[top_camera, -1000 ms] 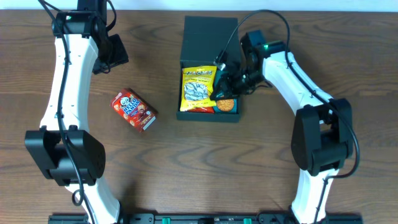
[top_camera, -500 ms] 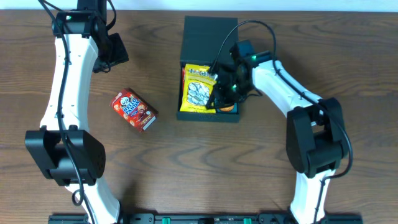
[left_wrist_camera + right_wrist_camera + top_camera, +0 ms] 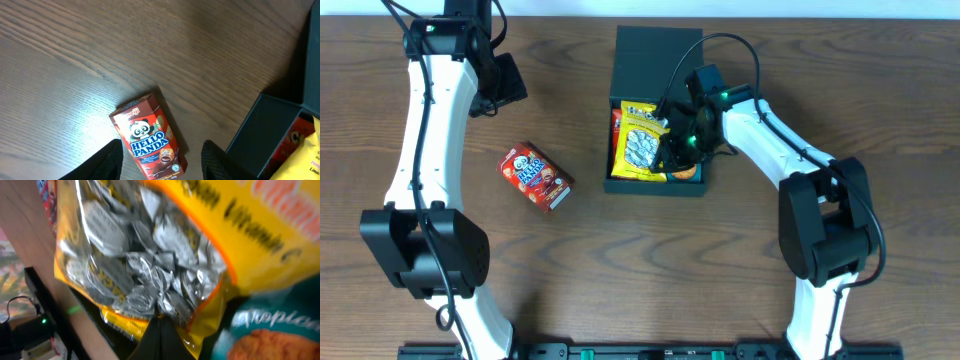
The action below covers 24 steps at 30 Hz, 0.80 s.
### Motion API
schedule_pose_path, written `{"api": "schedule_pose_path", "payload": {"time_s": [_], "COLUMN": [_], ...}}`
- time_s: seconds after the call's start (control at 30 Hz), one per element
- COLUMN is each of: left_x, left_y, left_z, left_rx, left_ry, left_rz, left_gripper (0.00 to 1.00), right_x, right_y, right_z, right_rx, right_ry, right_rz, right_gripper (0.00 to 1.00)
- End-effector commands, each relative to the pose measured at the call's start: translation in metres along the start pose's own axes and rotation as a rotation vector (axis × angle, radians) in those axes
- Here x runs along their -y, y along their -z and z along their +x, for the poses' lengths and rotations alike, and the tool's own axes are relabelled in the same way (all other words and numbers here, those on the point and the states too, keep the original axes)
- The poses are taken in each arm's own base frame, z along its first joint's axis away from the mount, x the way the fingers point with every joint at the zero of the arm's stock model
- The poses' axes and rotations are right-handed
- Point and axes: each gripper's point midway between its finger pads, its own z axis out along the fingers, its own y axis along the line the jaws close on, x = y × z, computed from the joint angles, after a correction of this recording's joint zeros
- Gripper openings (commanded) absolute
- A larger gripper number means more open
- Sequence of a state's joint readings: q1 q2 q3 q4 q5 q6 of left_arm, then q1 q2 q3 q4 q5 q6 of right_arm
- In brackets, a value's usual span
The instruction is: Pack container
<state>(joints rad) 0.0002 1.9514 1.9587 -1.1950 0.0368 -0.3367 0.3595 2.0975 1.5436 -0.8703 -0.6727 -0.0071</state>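
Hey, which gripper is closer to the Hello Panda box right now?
Left. The left gripper hovers open just far-side of the Hello Panda box, not touching it. The right gripper is farther off, across at the container, shut on the yellow bag.

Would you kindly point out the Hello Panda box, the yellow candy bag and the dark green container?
Hello Panda box (image 3: 148, 137), left wrist view, its printed front face.
Yellow candy bag (image 3: 642, 150), overhead view, its clear window.
Dark green container (image 3: 658, 55), overhead view, its open lid.
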Motion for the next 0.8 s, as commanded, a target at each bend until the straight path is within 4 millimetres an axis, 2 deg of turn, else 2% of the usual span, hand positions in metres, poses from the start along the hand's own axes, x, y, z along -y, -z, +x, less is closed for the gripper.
{"api": "schedule_pose_path", "payload": {"time_s": [0.0,0.07,0.17,0.27,0.37,0.47,0.6,0.77], "left_x": [-0.005,-0.005,-0.005,-0.005,-0.005,-0.005,-0.005,-0.005], "left_y": [0.001,0.001,0.001,0.001,0.001,0.001,0.001,0.001], "left_z": [-0.005,-0.005,-0.004,-0.004,-0.004,-0.004,-0.004,-0.005], "left_rx": [0.014,0.014,0.014,0.014,0.014,0.013,0.013,0.014], "left_ry": [0.007,0.007,0.007,0.007,0.007,0.007,0.007,0.015], "left_rz": [-0.016,-0.016,-0.017,-0.017,-0.016,-0.016,-0.016,-0.016], "left_gripper": [0.52,0.52,0.52,0.52,0.52,0.52,0.52,0.52], "right_x": [0.0,-0.002,-0.018,-0.035,-0.041,-0.036,-0.015,-0.011], "right_y": [0.003,0.004,0.014,0.032,0.047,0.053,0.051,0.041], "right_z": [-0.009,-0.008,-0.01,-0.022,-0.039,-0.052,-0.056,-0.068], "right_rx": [0.025,0.02,0.022,0.062,0.119,0.168,0.175,0.203], "right_ry": [0.017,0.019,0.067,0.121,0.164,0.19,0.187,0.203], "right_rz": [0.032,0.023,-0.044,-0.092,-0.091,-0.079,0.036,0.05], "right_gripper": [0.01,0.01,0.01,0.01,0.01,0.01,0.01,0.01]}}
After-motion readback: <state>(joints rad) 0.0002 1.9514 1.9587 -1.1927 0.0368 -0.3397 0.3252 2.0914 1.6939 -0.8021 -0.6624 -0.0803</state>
